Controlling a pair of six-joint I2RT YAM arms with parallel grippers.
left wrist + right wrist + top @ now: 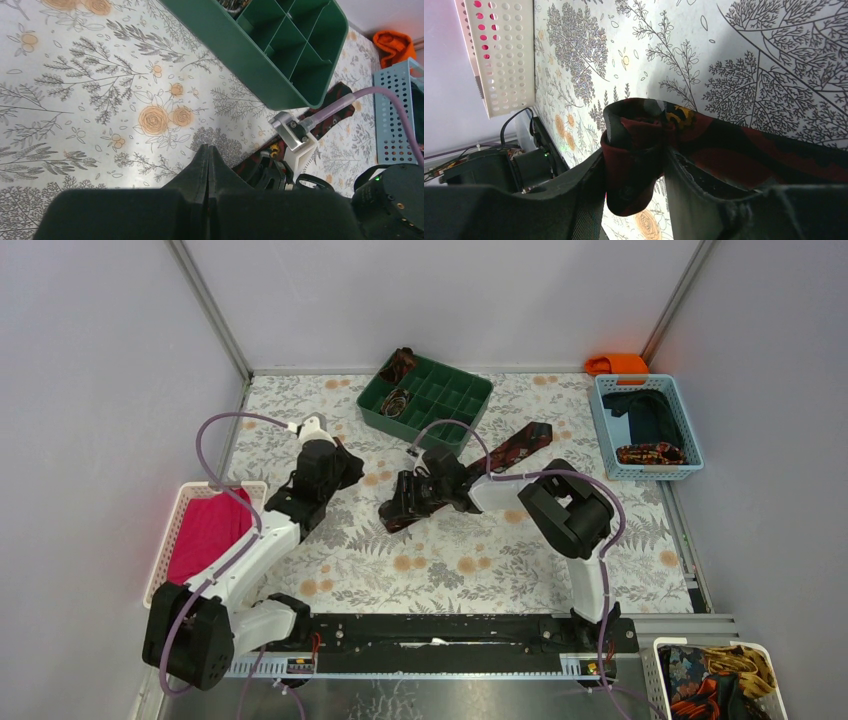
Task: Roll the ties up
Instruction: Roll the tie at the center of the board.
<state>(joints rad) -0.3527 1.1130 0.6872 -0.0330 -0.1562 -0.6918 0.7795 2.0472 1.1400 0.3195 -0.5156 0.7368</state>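
Note:
A dark maroon tie [515,447] lies as a long strip slanting across the middle of the table. My right gripper [402,506] is partly open around its near end. In the right wrist view the folded, curled tie end [639,135] sits between the right gripper's [636,172] fingers, just above the table. My left gripper [350,466] is shut and empty, to the left of the tie end and apart from it. In the left wrist view its fingers [202,165] are pressed together, and the tie's far end [341,95] shows beyond. Two coiled ties [396,400] sit in compartments of the green tray [450,400].
A white basket [180,502] with pink-red cloth stands at the left. A blue basket [606,430] at the right holds navy cloth and a patterned tie. An orange cloth [618,363] lies behind it. A white basket [660,652] of ties is at the near right.

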